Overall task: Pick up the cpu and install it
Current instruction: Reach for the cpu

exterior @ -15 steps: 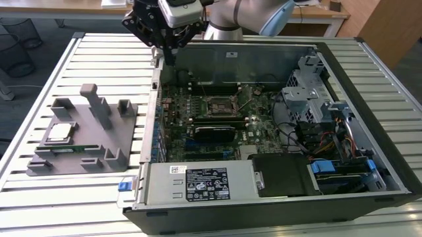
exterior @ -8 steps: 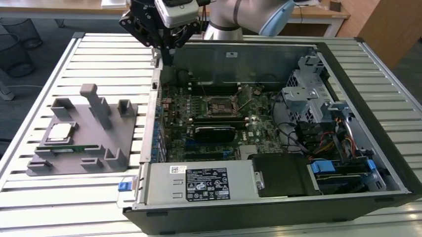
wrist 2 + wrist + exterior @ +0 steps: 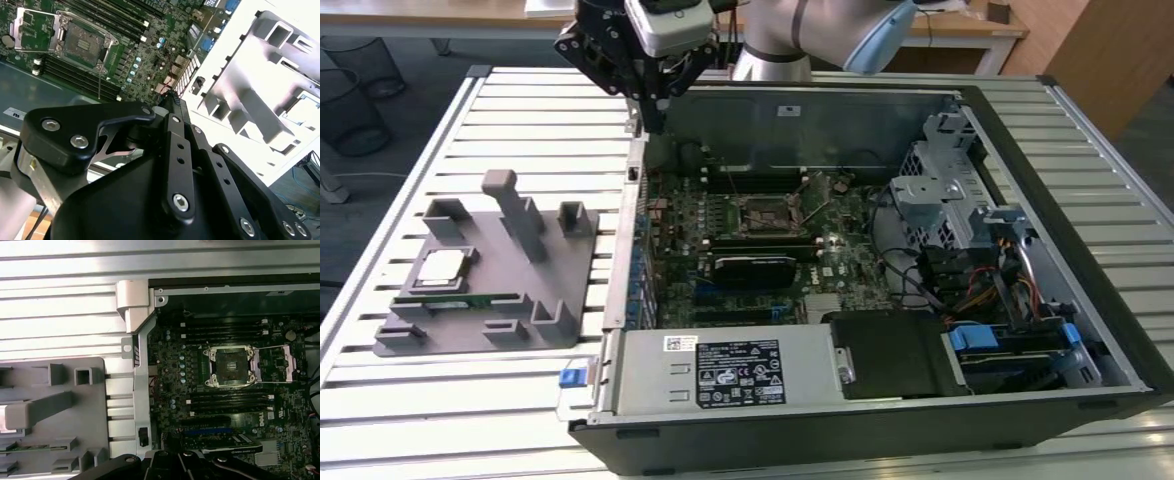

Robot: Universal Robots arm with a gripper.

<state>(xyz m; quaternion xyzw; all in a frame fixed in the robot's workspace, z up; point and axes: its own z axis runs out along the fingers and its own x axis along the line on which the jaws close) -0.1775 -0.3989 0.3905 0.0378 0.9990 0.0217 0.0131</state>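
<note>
Nearest the lens in the exterior view is the power supply point(image 3: 720, 372) at the near end of the open computer case point(image 3: 854, 432), which lies on the slatted worktop point(image 3: 520, 110). The motherboard socket point(image 3: 765, 212) sits mid-board. At the exterior view's left, beside the case, stands a grey holder point(image 3: 454, 338). The cpu point(image 3: 443, 267) lies flat in a recess of this holder, silver top up, with a green memory stick point(image 3: 460, 300) just beside it. The pincer point(image 3: 648, 118) hangs above the far corner of the case on the exterior view's left, well apart from the cpu. Its fingertips are drawn together with nothing between them.

Second wrist view: the black pincer linkage narrows to its closed tips point(image 3: 169, 100). Beyond them lie the motherboard, the socket point(image 3: 82, 42) and the grey holder point(image 3: 260, 75).

First wrist view: the socket point(image 3: 229, 366) has its contact field exposed and its retention frame point(image 3: 274, 362) swung open to one side. Memory slots run on either side of the socket.
</note>
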